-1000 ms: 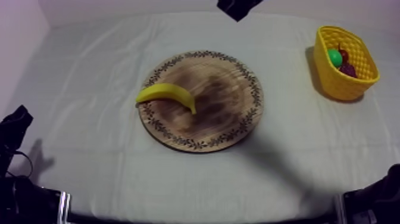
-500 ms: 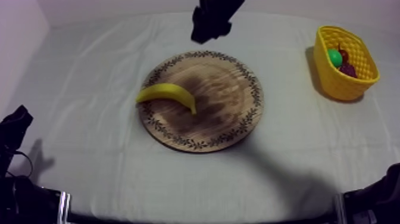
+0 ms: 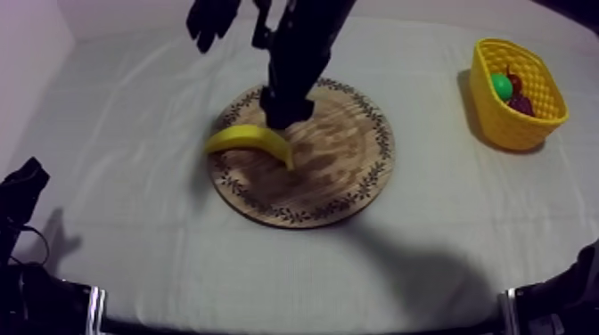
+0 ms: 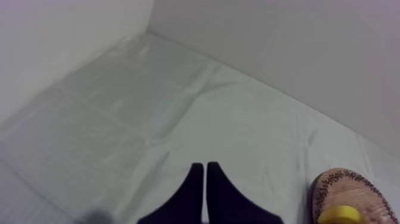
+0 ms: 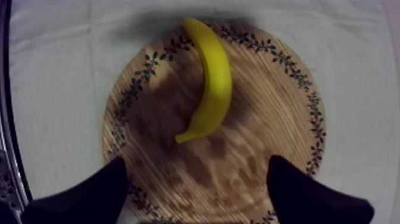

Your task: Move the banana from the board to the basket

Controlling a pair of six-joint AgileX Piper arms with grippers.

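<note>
Right claw [image 5: 196, 167] descended, spread wide, over banana [image 5: 215, 89] (pointing from board [image 5: 274, 113] rim toward centre).

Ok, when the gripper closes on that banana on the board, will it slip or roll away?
The banana looks smooth, so it may slip a little. Its curve lies flat on the wooden board, so rolling seems unlikely, though it could pivot. As toy fruit it is probably stiff and light.

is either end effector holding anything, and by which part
Nothing is held. The right end effector is open over the banana on the wooden board; the left end effector is shut, empty.
</note>
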